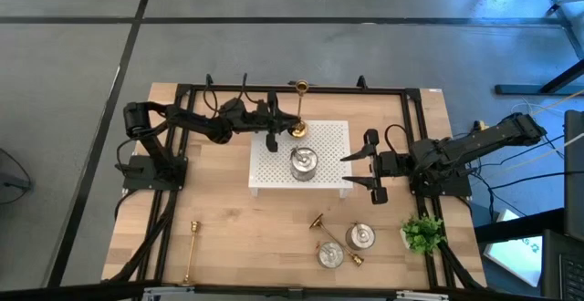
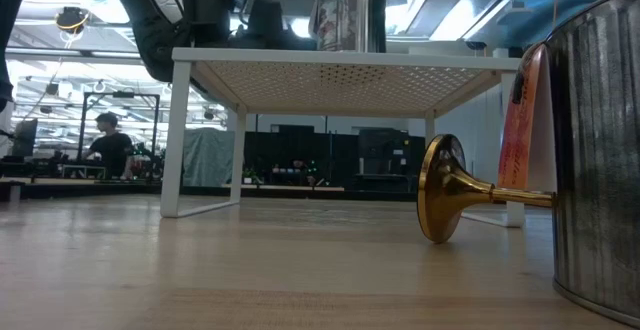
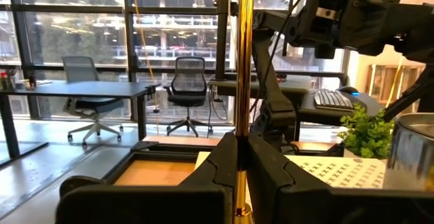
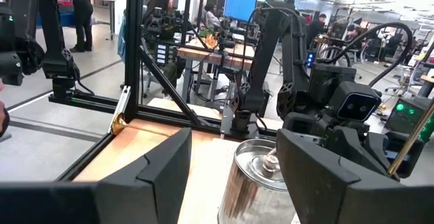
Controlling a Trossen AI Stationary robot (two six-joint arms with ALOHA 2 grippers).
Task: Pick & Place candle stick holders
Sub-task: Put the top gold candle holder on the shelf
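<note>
A tall gold candlestick (image 1: 299,109) stands upright over the far part of the white perforated stand (image 1: 324,141), with my left gripper (image 1: 290,119) shut on its shaft. A squat silver holder (image 1: 303,162) sits on the stand's middle. My right gripper (image 1: 372,164) hovers open and level just off the stand's right edge; the silver holder (image 4: 258,176) shows beyond its fingers, untouched. On the table near the front lie two more gold candlesticks (image 1: 192,251) (image 1: 333,239) on their sides, and two silver holders (image 1: 360,237) (image 1: 330,256) stand there. My left gripper pinches the gold candlestick's slim shaft (image 3: 243,125) between its two fingers, in the shaft's lower part. The fingers come level from the table's left and lie across the shaft. The candlestick stays upright with its flared base (image 1: 298,129) at the stand's top; whether it rests there I cannot tell.
A small green plant (image 1: 422,233) stands at the near right corner. A black frame rail (image 1: 292,88) runs along the table's far side and down both sides. Bare wood lies between the stand and the front edge on the left.
</note>
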